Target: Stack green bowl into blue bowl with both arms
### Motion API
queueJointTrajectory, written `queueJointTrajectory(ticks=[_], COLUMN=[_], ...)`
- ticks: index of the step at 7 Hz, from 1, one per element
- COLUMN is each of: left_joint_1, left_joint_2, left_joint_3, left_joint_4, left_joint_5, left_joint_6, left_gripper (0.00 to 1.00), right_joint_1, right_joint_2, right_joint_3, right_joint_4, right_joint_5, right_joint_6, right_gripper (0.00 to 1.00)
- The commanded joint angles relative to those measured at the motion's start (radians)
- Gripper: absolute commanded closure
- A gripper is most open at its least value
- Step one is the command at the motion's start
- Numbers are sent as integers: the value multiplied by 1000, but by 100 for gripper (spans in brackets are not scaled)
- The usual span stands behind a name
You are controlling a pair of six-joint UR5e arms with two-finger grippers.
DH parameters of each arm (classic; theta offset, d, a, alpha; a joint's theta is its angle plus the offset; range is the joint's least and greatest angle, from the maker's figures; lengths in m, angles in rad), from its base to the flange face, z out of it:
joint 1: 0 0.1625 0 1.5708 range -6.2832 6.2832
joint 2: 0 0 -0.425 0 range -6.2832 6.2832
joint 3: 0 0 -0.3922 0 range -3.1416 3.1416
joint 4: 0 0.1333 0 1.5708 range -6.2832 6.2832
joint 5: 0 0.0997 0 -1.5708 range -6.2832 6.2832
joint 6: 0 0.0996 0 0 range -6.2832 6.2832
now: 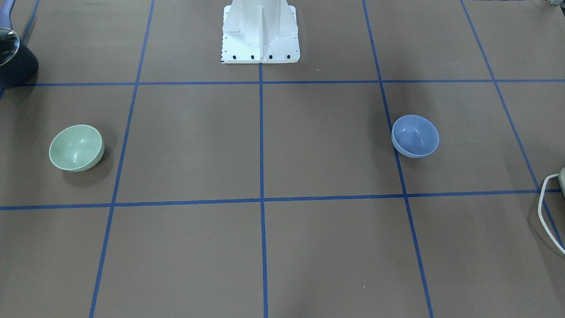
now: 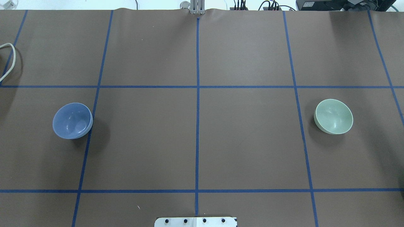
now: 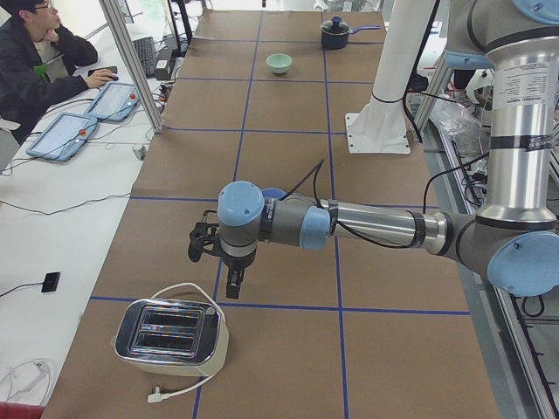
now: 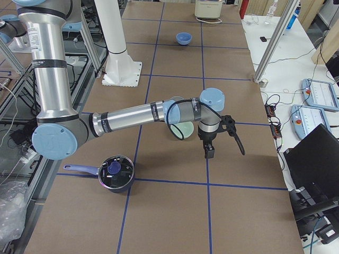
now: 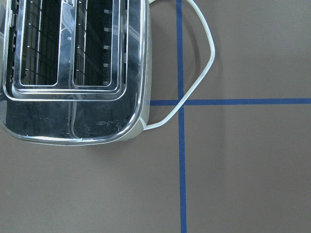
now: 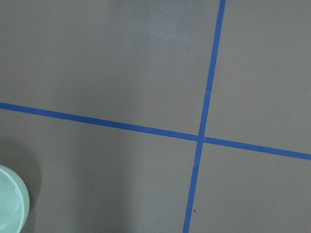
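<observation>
The green bowl (image 1: 76,147) sits upright on the table's right half in the overhead view (image 2: 333,116). The blue bowl (image 1: 415,136) sits upright on the left half (image 2: 72,120). Neither arm shows in the overhead or front views. In the exterior left view my left gripper (image 3: 233,286) hangs over the table between the blue bowl (image 3: 272,192) and the toaster. In the exterior right view my right gripper (image 4: 210,152) hangs just in front of the green bowl (image 4: 184,130), whose rim shows in the right wrist view (image 6: 10,204). I cannot tell whether either gripper is open or shut.
A chrome toaster (image 3: 170,332) with a white cord stands at the table's left end, below the left wrist camera (image 5: 73,68). A dark pot (image 4: 115,173) stands near the right end. The white pedestal (image 1: 260,31) is at the robot's side. An operator (image 3: 35,61) sits beside the table.
</observation>
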Motion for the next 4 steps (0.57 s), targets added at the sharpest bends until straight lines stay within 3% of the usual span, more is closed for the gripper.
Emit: queueJointTrajectory(ticks=[1, 4], left_joint_1=[27, 139], left_joint_2=[-35, -38], left_joint_3=[2, 10], left_joint_4=[-9, -149], left_joint_5=[-4, -21], left_joint_6=[4, -31], left_gripper=[2, 2], right_joint_1=[-44, -110], right_joint_2=[57, 69], right_joint_3=[-8, -8], right_joint_4=[1, 1], right_joint_5=[0, -1], right_joint_6=[1, -1], right_gripper=[0, 0])
